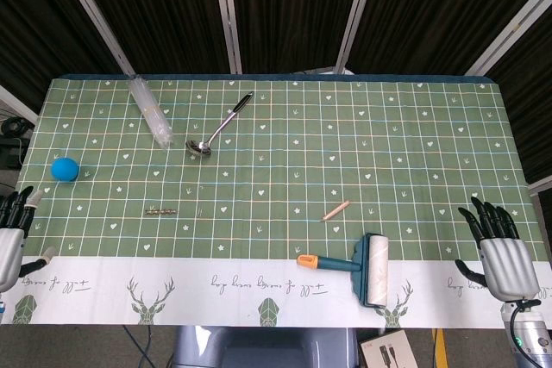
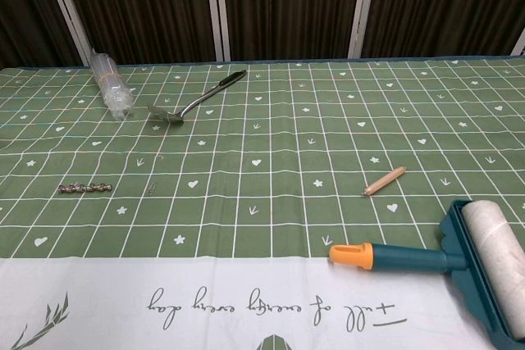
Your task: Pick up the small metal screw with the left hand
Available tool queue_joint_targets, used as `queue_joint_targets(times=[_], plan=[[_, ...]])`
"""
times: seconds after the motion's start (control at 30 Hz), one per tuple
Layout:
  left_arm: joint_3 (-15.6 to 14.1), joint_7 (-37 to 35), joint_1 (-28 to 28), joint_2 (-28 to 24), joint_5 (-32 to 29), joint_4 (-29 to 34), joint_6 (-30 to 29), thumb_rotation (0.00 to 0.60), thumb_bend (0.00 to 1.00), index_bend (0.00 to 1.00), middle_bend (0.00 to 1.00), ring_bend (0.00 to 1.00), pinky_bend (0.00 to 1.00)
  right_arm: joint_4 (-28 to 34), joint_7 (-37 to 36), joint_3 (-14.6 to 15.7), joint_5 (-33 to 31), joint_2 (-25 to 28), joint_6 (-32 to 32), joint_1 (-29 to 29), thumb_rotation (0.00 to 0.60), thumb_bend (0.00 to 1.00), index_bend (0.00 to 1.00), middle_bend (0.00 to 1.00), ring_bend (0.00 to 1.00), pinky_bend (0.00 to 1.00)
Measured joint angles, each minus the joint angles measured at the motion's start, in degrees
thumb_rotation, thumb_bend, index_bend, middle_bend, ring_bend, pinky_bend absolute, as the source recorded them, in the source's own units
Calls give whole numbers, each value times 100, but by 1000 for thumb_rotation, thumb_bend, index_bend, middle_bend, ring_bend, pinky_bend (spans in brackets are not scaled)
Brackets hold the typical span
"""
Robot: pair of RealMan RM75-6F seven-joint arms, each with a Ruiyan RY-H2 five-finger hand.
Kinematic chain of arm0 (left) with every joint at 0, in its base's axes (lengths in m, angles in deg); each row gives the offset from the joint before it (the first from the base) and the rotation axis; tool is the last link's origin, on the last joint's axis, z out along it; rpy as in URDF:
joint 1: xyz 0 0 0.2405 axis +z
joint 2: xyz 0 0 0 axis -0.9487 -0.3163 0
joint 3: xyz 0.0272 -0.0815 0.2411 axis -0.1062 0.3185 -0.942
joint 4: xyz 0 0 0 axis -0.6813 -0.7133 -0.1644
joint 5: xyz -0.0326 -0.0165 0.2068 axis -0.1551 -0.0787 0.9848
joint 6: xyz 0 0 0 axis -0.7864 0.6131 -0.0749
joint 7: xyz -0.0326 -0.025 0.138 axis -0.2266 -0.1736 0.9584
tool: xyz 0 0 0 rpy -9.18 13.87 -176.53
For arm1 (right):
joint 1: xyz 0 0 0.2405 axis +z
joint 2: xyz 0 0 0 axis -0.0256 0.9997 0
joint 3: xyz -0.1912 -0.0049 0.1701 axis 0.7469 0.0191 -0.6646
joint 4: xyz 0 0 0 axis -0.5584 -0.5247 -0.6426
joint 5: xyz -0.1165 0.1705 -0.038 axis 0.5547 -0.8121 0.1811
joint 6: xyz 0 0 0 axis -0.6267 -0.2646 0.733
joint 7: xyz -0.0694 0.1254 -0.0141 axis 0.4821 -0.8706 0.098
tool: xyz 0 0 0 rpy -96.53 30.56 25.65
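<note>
Both hands were empty, fingers apart: left hand (image 1: 12,232) at eight o'clock, right hand (image 1: 500,252) at four. The lint roller (image 1: 362,267) lay nearest; the small screw (image 1: 200,209) lay beyond, beside a drill bit (image 1: 161,210).

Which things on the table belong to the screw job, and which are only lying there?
For the job:
- small metal screw
- left hand, open, at the table edge

Only lying there:
- drill bit
- blue ball
- spoon
- plastic tube
- wooden peg
- lint roller
</note>
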Motion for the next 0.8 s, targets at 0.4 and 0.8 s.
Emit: queue_joint_targets(times=[0.4, 0.8], plan=[[22, 65, -71, -15, -132, 113, 180, 600, 174, 27, 0, 0, 0, 56, 30, 37, 5, 3, 49, 10, 600, 87, 101, 0, 0, 69], [430, 1048, -702, 391, -802, 599, 809, 600, 253, 406, 0, 0, 0, 93, -145, 60, -6, 60, 64, -2, 600, 90, 102, 0, 0, 69]])
